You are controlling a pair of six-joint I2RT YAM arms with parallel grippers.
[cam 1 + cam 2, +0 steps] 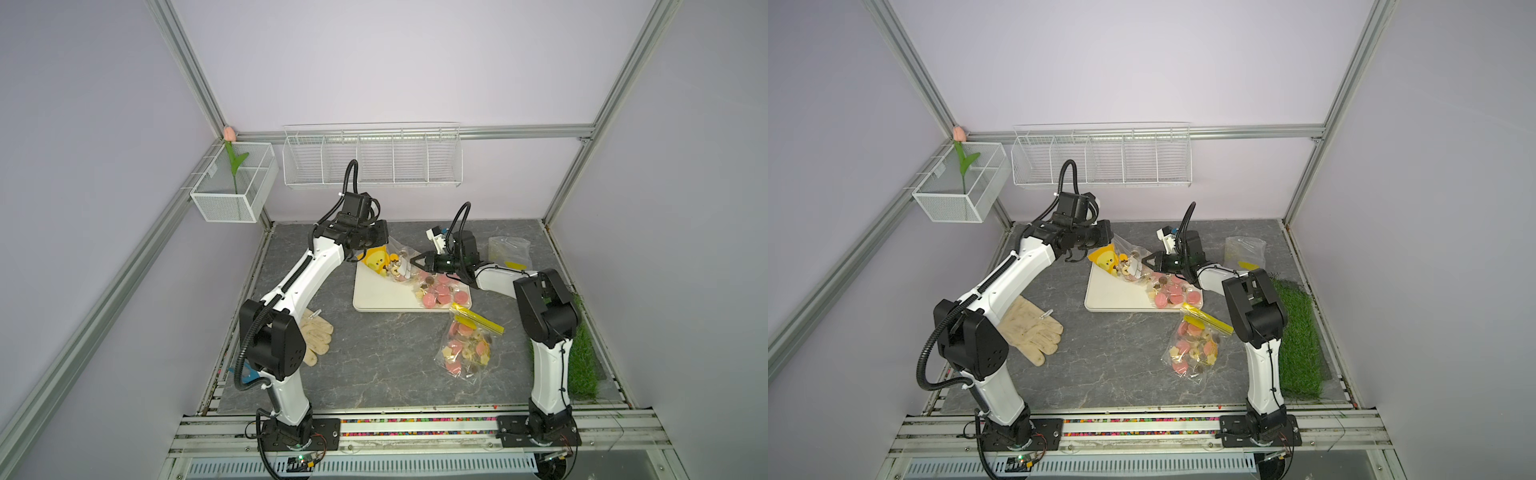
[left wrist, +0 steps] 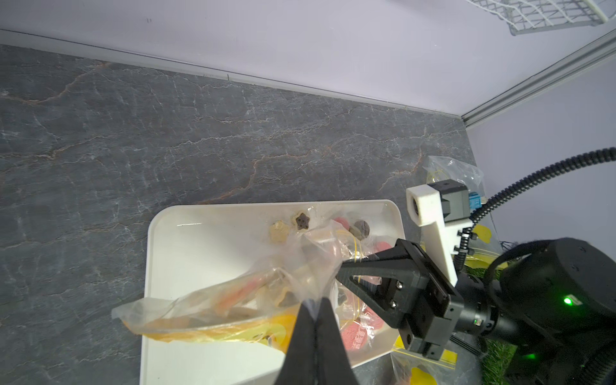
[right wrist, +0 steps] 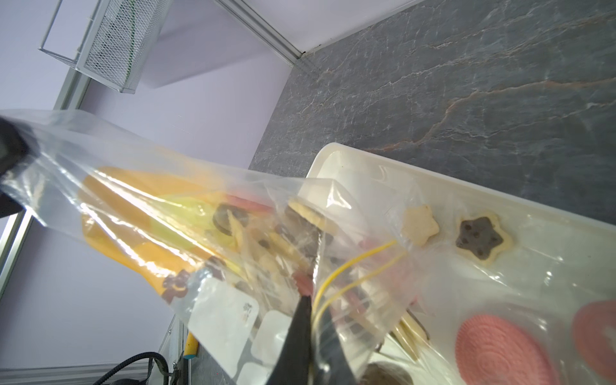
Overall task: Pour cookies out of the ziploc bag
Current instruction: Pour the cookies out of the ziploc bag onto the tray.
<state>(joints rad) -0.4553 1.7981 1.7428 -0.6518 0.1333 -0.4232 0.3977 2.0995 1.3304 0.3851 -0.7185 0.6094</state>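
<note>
The clear ziploc bag [image 1: 395,266] [image 1: 1126,266] hangs slanted over the white tray [image 1: 374,301] [image 1: 1113,298], stretched between both grippers. My left gripper [image 1: 385,242] [image 2: 315,301] is shut on its raised end by the yellow print. My right gripper [image 1: 414,262] [image 3: 310,300] is shut on the lower end near the yellow zip line. Cookies [image 1: 440,291] [image 1: 1173,293], pink discs, brown rounds and star shapes [image 3: 480,241], lie on the tray's right part. More cookies [image 3: 300,213] show inside the bag [image 3: 166,200], beside white tags [image 3: 223,316].
A second bag of cookies [image 1: 467,345] lies in front of the tray. A crumpled clear bag [image 1: 509,249] sits at the back right. A work glove [image 1: 316,336] lies by the left arm, a grass mat [image 1: 582,353] along the right edge, and wire baskets [image 1: 372,160] on the back wall.
</note>
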